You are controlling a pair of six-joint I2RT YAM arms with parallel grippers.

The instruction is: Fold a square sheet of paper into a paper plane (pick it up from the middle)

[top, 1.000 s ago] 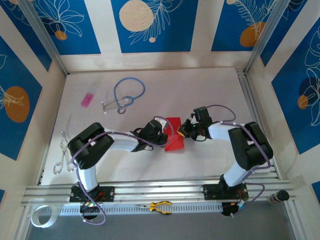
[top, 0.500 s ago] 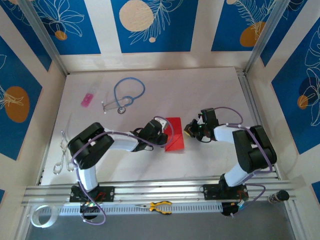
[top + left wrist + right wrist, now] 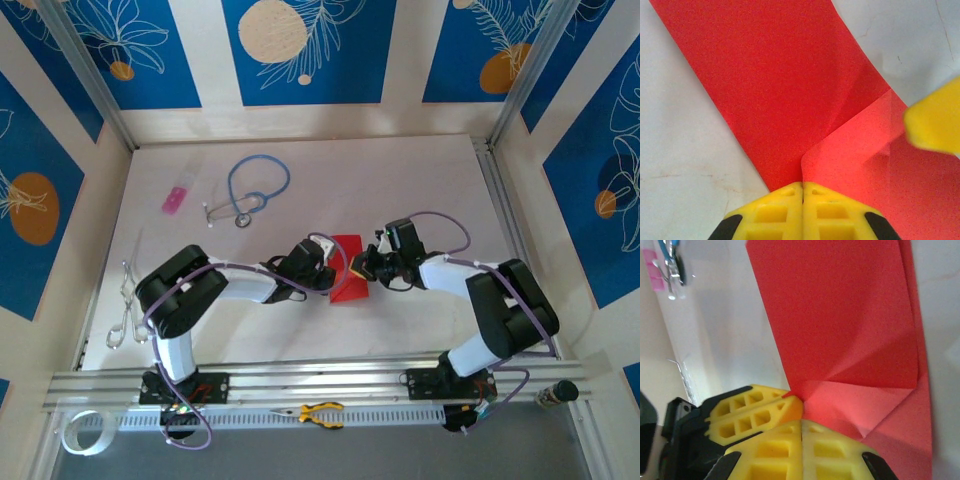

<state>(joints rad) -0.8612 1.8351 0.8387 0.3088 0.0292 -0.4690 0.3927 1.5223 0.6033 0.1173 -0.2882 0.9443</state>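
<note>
Jaws closed, your left gripper [image 3: 802, 187] is pressing the folded square sheet of paper [image 3: 765, 75], your right gripper [image 3: 801, 425], also closed, is just above it.

Right gripper [image 3: 357, 268] has moved back over the red paper [image 3: 347, 250].

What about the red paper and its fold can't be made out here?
- Top view: the square sheet of paper is too small, and partly covered by both arms, to show its creases.
- Left wrist view: the left gripper, shut, hides the fold's corner; nipping or only pressing, unclear.
- Right wrist view: the right gripper hides the paper beneath it; the stethoscope is blurred and cut off.
</note>
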